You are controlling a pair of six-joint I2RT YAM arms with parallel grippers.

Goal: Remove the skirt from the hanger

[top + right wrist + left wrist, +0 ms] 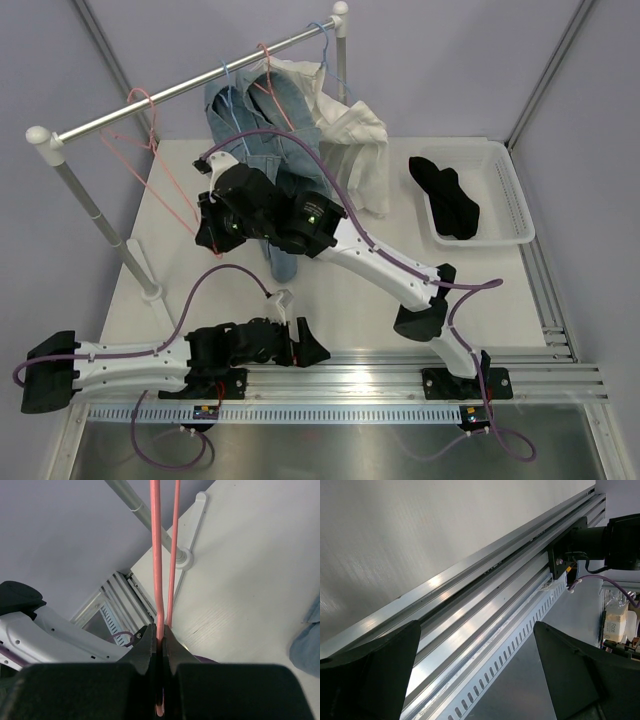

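Already off its hanger, the skirt [447, 195] is seen crumpled as a black heap inside the white basket [512, 200] at the table's far-right side, well apart from both arms. The hanger [160, 150], pink wire, is hooked at the left end of the clothes rail [200, 85] and carries no garment; its lower part is drawn down toward the table [480, 300]. In the right wrist view 2 pink wires [156, 555] run down from the top and meet between the black fingers, so the right gripper [159, 635] is clamped on the hanger's lower end; from the top view that gripper [215, 235] sits approx. mid-table, left of centre, w/ its arm reaching across from the right base. Behind it, blue jeans [250, 120] and a white shirt [350, 140] hang from the rail, w/ a light-blue hanger [322, 35] hooked near the rail's right end. The rail's upright post [100, 215] stands at the table's left edge. The left gripper [305, 345] lies low by the near edge, just beside the aluminium track [400, 375]; in the left wrist view its 2 fingers [375, 670] are spread wide apart w/ nothing between them, and the gripper [477, 630] is pointed along the track.
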